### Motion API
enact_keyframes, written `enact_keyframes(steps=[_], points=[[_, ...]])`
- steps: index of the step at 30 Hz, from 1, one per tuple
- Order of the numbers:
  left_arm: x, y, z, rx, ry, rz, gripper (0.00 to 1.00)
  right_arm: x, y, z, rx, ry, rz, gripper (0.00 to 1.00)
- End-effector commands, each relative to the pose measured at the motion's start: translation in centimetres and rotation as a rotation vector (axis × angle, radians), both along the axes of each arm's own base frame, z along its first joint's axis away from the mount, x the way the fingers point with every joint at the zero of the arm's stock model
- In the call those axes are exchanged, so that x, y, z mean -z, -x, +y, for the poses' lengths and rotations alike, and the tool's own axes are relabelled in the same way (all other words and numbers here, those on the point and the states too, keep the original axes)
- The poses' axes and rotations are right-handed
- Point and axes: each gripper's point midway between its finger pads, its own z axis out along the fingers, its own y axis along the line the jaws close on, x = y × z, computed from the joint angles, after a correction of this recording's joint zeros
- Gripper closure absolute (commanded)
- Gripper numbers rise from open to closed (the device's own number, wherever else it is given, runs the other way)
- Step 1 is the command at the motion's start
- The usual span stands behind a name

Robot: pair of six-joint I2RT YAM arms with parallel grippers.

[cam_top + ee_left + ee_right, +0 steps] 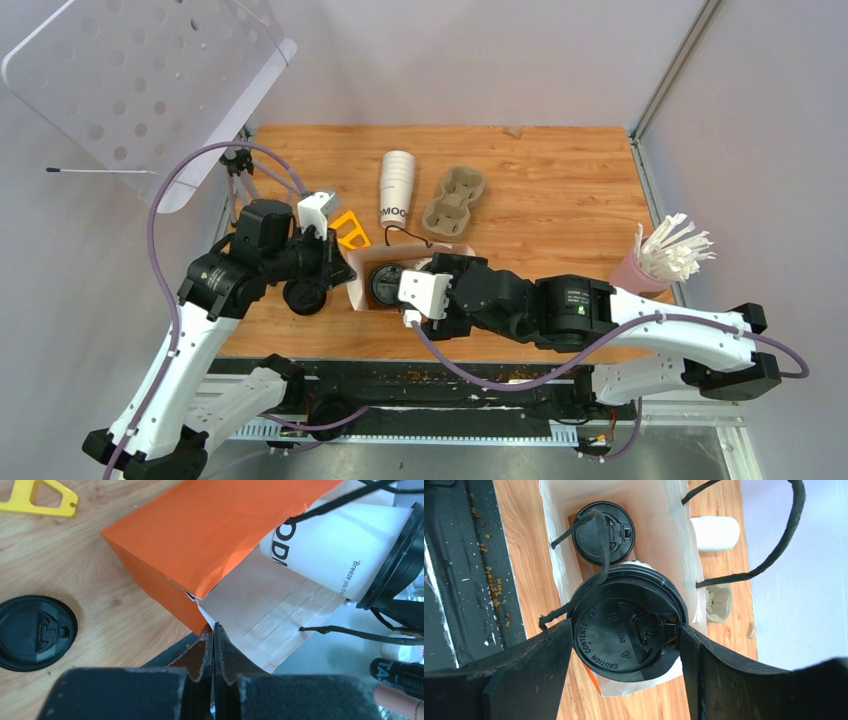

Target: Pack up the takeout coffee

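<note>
While the left tool (214, 630) is clamped shut on the rim of the paper bag (200, 530), the right tool (626, 632) grips the takeout coffee (624, 620) at its lid, at the bag mouth. Recommend lowering straight, beside the lidded cup (603, 532) already inside, clear of the cord handles (791, 530).

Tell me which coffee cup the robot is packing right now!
Look at the wooden table's near middle, where an orange paper bag with a white inside is open. Two black-lidded cups show there; the takeout coffee is the one held by the right gripper at the bag's mouth, while the other cup sits deeper inside.
</note>
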Motion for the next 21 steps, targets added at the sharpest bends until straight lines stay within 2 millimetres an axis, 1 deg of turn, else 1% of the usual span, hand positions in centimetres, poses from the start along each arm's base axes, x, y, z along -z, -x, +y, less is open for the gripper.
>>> enact_keyframes(steps=[1, 6, 12, 18, 21], points=[[-1.7, -0.9, -0.5, 0.094, -0.005, -0.144, 0.97, -2.1, -0.8, -0.4, 0.019, -0.055, -0.073, 0.31], [-1.7, -1.3, -0.7, 0.151, -0.03, -0.186, 0.98, -2.3, -1.1, -0.6, 0.011, -0.054, -0.094, 0.3], [-1.7, -1.5, -1.0, 0.2, -0.039, -0.235, 0.98, -3.3, -1.8, -0.7, 0.024, -0.105, -0.093, 0.3], [-2.8, -1.7, -1.4, 0.247, -0.022, -0.344, 0.98, -2.0, -1.9, -0.2, 0.01, -0.101, -0.072, 0.3], [-3.2, -2.0, -1.4, 0.237, -0.01, -0.383, 0.98, -1.1, -1.9, -0.2, 0.002, -0.083, -0.066, 0.3]])
